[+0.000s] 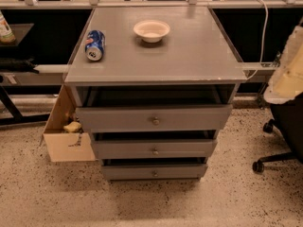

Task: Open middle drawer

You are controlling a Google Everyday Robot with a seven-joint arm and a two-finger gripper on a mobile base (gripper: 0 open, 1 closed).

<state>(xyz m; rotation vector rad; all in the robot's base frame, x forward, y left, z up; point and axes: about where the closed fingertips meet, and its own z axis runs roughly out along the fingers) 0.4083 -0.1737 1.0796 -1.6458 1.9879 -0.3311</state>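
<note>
- Oddly, the gripper is only partly in sight from here; the rest lies outside the view, so I cannot tell whether it is spread, pressed together or holding anything.
- My guess is that it is off the counter's [189,56] right side, near the back right corner, since a pale finger shows at the right edge of the view.
- The middle drawer [180,148] sits below the counter's front edge. It is the second of three grey fronts, under the top drawer [189,118] and over the bottom drawer [180,171].
- Its knob [155,151] is small, round and metal, roughly below the midpoint of the front edge and in line with the knobs above and below.
- The drawer front runs long from left to right, parallel to the counter's front edge, so the pull would go straight out, away from the back edge.
- A dark gap shows above it, yet it looks pushed in; the task seems not yet begun.
- On the counter, a blue can [95,45] lies on its side near the left edge. A white bowl [151,30] stands toward the middle of the back edge, well apart from the can.
- A cardboard box [66,145] stands on the floor by the front left corner, and an office chair [284,141] stands off the right edge; neither blocks the drawer fronts.
</note>
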